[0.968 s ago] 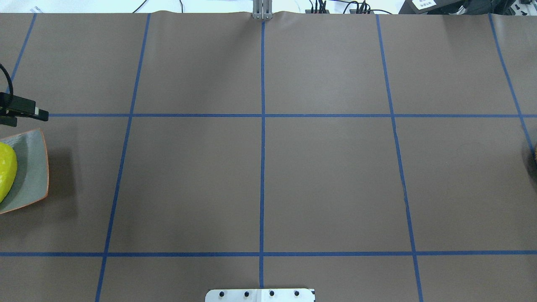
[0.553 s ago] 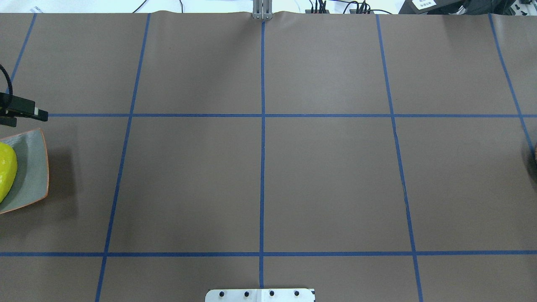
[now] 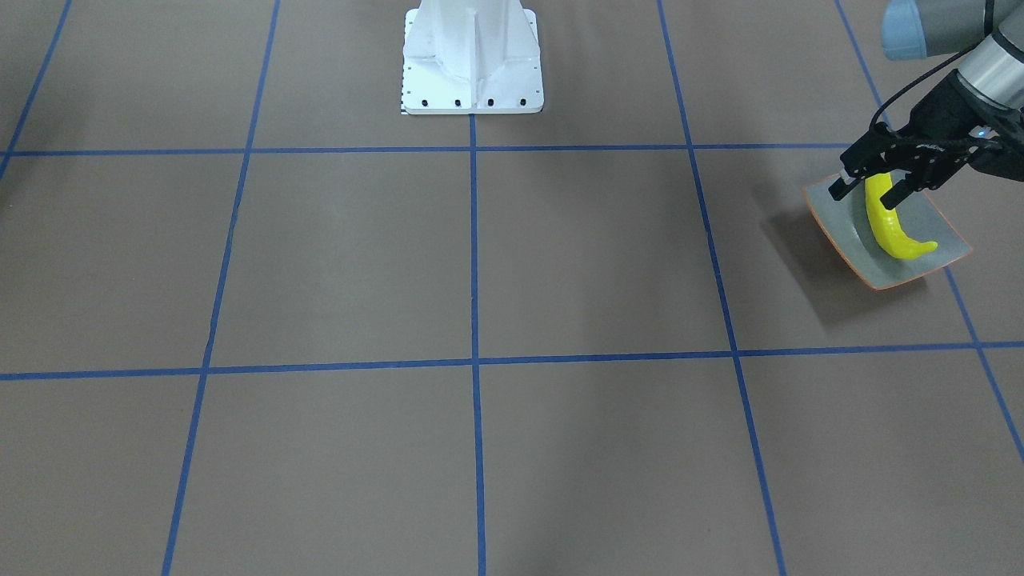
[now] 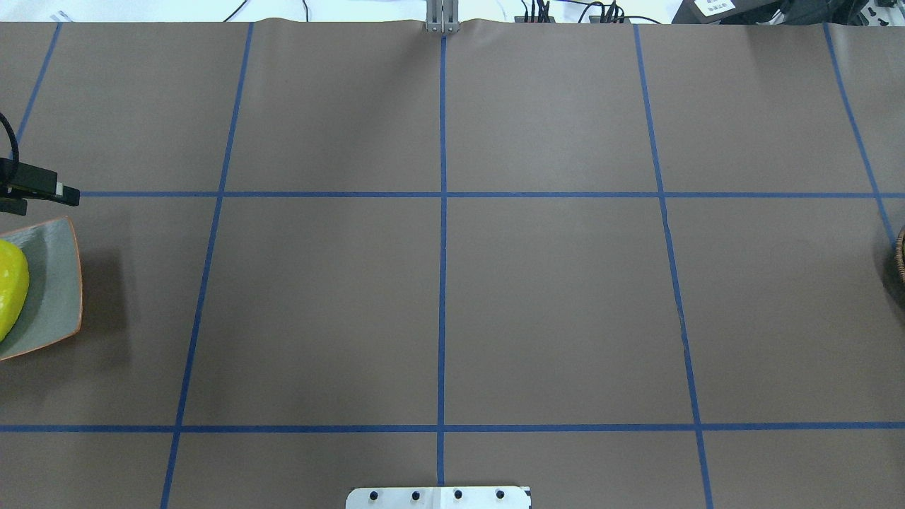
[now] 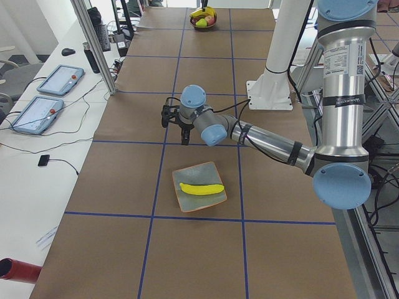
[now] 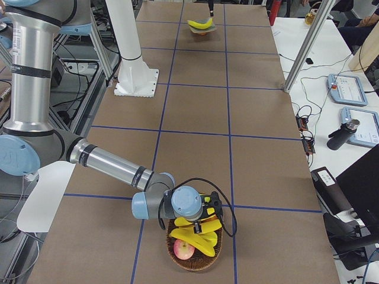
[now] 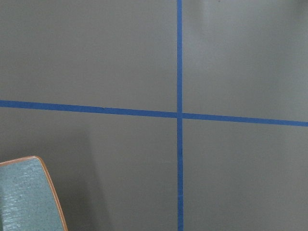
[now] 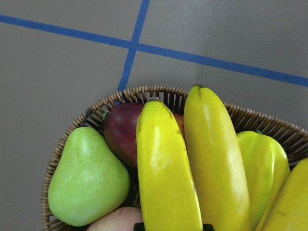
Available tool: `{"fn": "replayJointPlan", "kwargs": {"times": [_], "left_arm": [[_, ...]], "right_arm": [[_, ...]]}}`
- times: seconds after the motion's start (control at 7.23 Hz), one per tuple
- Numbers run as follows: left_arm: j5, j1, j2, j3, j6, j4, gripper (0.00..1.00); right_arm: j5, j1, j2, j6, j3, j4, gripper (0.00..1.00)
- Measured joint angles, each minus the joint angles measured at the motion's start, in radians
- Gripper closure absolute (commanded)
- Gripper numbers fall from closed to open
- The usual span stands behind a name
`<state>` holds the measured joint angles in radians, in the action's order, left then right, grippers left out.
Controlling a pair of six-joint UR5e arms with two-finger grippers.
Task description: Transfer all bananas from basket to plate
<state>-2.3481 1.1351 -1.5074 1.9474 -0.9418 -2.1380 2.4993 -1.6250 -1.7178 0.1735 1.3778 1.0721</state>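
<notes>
One yellow banana [image 3: 888,228] lies on the grey-green plate [image 3: 848,228], also seen in the left side view as the banana [image 5: 201,188] on the plate [image 5: 187,175]. My left gripper [image 3: 868,192] hovers open and empty over the plate's end away from the robot. The wicker basket [image 6: 195,261] holds several bananas [image 8: 211,159] close under the right wrist camera. My right gripper [image 6: 201,222] hangs just above the basket; I cannot tell whether its jaws have closed on a banana. In the overhead view the plate's edge [image 4: 60,283], part of its banana and the basket's rim [image 4: 901,254] show.
A green pear [image 8: 86,178] and a dark red apple [image 8: 122,134] share the basket. The white robot base [image 3: 472,56] stands at the table's middle. Tablets [image 5: 59,80] and cables lie on the side table beyond an aluminium post [image 5: 93,43].
My left gripper has stayed still over the plate. At the overhead view's right edge the basket's rim now shows where a dark blur was.
</notes>
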Motion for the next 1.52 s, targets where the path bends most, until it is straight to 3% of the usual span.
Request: {"fn": "replayJointPlan", "kwargs": {"times": [0.28,0.83,1.25,1.52], "left_arm": [[-0.002,-0.001,0.001,0.004,0.0,0.0,0.0],[-0.008,-0.006,-0.038,0.002,-0.059,-0.001,0.0],[-0.011,-0.06,-0.191,-0.049,-0.143,-0.003,0.01],[-0.011,-0.11,-0.328,-0.111,-0.169,-0.006,0.01]], "right_arm": [[0.032,-0.018,-0.001,0.0,0.057,0.034,1.0],[0.058,-0.026,0.018,-0.04,0.276,0.263,1.0],[0.166,0.068,0.13,-0.349,0.302,0.27,1.0],[0.192,0.191,0.254,-0.586,0.303,0.234,1.0]]}}
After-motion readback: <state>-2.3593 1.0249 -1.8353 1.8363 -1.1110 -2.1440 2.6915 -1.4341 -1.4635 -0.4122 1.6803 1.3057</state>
